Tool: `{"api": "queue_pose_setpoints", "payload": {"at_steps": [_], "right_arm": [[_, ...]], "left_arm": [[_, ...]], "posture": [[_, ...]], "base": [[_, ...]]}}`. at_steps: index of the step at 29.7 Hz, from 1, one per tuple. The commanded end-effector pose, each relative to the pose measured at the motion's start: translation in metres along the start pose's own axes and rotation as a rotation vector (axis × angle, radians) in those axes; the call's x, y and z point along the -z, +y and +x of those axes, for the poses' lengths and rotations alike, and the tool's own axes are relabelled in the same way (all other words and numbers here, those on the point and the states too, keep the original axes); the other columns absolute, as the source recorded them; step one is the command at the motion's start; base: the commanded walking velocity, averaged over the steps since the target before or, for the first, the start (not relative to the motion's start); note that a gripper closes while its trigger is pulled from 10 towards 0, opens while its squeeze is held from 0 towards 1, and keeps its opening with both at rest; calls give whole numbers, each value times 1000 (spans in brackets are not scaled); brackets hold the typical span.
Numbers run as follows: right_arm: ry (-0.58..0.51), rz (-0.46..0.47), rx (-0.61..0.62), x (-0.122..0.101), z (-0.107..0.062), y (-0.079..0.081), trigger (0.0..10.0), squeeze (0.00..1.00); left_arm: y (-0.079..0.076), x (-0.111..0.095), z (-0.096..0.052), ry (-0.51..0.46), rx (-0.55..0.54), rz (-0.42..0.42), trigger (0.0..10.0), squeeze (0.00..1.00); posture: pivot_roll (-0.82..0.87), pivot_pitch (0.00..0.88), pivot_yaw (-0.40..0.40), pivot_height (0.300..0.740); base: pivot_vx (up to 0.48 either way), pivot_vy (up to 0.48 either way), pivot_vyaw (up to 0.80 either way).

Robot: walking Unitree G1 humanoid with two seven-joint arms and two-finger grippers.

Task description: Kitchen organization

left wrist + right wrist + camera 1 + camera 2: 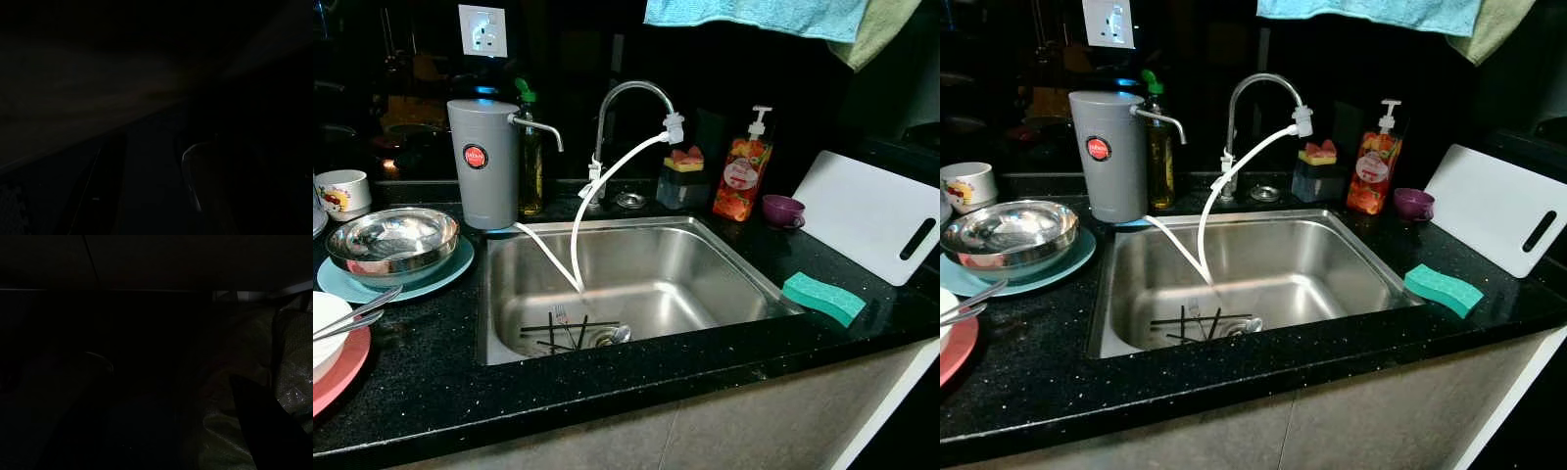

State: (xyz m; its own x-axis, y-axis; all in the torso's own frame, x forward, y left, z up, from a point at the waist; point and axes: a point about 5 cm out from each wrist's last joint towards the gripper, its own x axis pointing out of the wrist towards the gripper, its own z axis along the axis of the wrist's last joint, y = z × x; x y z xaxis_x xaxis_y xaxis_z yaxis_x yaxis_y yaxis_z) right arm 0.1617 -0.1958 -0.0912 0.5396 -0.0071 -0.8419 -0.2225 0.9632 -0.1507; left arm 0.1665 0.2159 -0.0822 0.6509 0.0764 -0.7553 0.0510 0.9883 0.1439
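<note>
Stainless sink (705, 257) central, fork (563, 318) left by drain for washing | bowl (391, 240) stacked on plate (440, 274), left | sponge (823, 298) kept near right rim | both grippers' finger state cannot be told; arms hung idle

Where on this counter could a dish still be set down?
Bare counter runs along the front of the sink, and a patch lies between the green sponge and purple cup. The left is crowded: steel bowl on a plate, pink plate.

Green sponge (823, 298), speckled black counter (460, 382), perhaps purple cup (782, 210).
</note>
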Motion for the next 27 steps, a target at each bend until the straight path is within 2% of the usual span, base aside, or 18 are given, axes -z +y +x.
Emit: {"api": "queue_pose_setpoints", "payload": {"at_steps": [1,13,27], "right_arm": [[13,-3,8,3,0,-1,10000,0],[4,-7,-7,-1,1,3,10000,0],[11,8,0,2,0,4,10000,0]], "left_arm": [[1,2,0,17,1,7,10000,0],[7,7,-2,36,-11,8,10000,0],[7,11,-3,48,-4,29,10000,0]], "posture": [[133,0,-112,740],[141,0,-111,740],[138,0,-102,740]], "base": [[0,0,0],[0,0,0],[0,0,0]]}}
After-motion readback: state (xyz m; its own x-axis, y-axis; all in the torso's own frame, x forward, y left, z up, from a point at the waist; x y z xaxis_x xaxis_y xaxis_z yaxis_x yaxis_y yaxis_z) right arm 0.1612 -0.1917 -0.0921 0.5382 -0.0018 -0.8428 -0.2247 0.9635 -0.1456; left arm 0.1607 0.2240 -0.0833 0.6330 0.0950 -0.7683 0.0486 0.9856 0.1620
